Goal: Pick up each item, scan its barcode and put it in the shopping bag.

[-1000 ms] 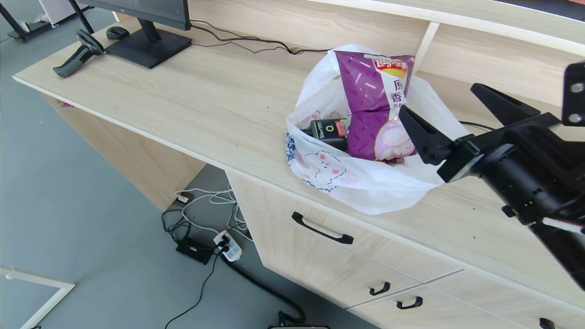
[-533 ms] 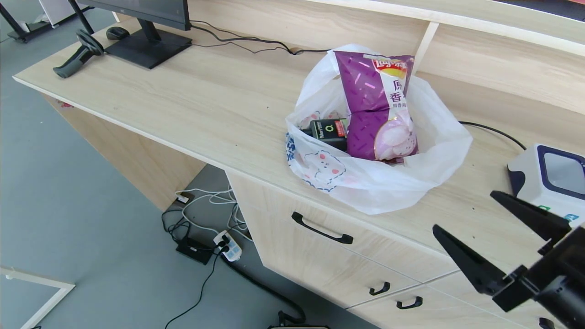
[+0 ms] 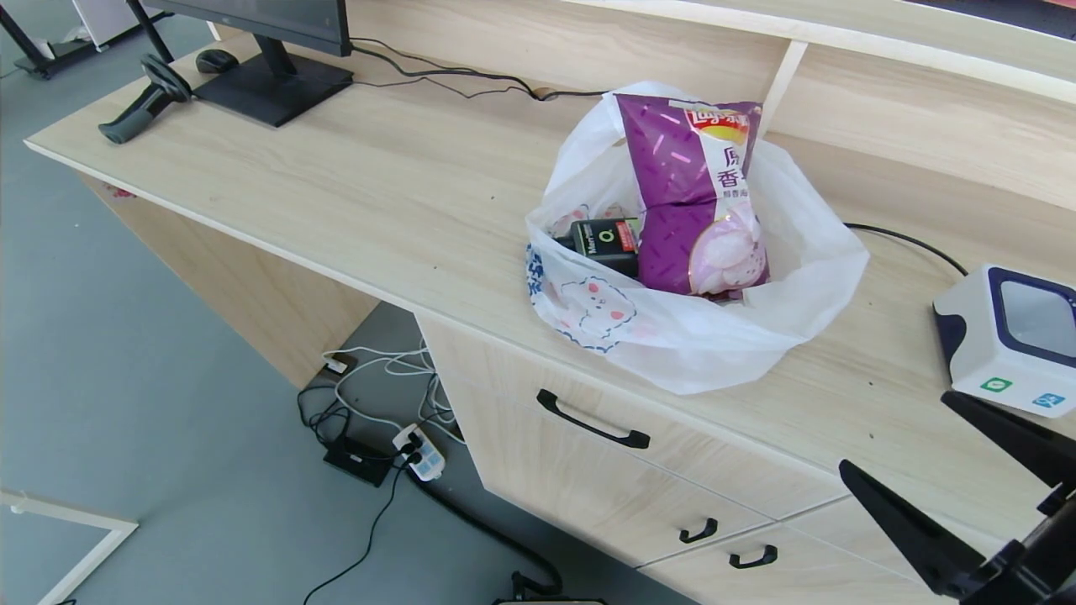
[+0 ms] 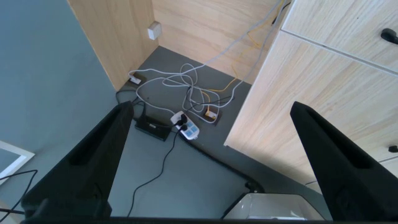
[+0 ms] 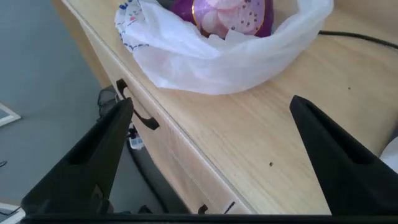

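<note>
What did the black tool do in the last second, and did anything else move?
The right tool, open and empty, drew back from over the shopping bag toward the robot, to the near edge of the counter. The chip bag and dark box stayed in the bag.

Matte black pincer, long tapered wedge-shaped fingers
</note>
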Tool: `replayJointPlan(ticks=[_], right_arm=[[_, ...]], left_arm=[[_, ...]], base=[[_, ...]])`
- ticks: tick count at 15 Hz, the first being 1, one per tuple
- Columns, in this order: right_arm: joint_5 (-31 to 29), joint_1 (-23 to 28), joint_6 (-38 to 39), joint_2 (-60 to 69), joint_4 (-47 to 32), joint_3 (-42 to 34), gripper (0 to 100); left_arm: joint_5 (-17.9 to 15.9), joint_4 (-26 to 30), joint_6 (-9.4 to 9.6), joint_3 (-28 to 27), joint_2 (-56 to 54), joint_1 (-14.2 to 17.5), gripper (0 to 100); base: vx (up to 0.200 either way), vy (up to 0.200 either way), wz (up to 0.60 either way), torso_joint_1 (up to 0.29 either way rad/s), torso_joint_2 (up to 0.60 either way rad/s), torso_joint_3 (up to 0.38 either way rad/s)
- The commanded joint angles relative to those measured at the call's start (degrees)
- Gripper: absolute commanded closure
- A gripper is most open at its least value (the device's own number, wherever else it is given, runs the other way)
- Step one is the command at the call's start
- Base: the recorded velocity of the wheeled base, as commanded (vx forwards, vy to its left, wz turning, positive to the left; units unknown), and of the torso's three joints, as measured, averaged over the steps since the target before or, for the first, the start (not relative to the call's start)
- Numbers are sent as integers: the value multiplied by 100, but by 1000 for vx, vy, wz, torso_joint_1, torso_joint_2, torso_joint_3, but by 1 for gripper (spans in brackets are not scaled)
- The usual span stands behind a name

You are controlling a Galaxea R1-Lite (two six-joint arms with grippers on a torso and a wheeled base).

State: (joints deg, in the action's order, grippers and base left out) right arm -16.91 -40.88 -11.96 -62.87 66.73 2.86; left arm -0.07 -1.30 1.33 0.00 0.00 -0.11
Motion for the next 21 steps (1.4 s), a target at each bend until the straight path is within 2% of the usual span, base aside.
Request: replayJointPlan(ticks=[1, 3, 5, 7, 8, 9, 10, 15, 21], right_arm=[[3, 62, -114, 451, -73, 364, 0], [12, 62, -342, 1013, -820, 733, 0], [12, 62, -518, 2138, -2366, 795, 0], [-32, 80, -606, 4441, -5144, 953, 0], [-111, 80, -571, 5346, -6585, 1304, 0], [-120, 80, -483, 5909, -7710, 1638, 0], [-129, 80, -404, 6181, -8299, 1805, 0], [-67, 88, 36, 6287, -8317, 689, 0], [74, 9, 1090, 6287, -8317, 636, 0]], left_arm=[[-1, -1, -1, 0, 0, 2, 0], [-1, -1, -1, 0, 9, 2, 0], [7, -1, -1, 0, 9, 2, 0], [-1, -1, -1, 0, 0, 2, 0], [-1, -1, -1, 0, 9, 2, 0], [-1, -1, -1, 0, 9, 2, 0], [-1, -1, -1, 0, 0, 2, 0], [-1, -1, -1, 0, 0, 2, 0], [-1, -1, -1, 0, 0, 2, 0]], base=[[0, 0, 0, 0, 0, 0], [0, 0, 0, 0, 0, 0], [0, 0, 0, 0, 0, 0], [0, 0, 0, 0, 0, 0], [0, 0, 0, 0, 0, 0], [0, 0, 0, 0, 0, 0], [0, 0, 0, 0, 0, 0], [0, 0, 0, 0, 0, 0], [0, 0, 0, 0, 0, 0]])
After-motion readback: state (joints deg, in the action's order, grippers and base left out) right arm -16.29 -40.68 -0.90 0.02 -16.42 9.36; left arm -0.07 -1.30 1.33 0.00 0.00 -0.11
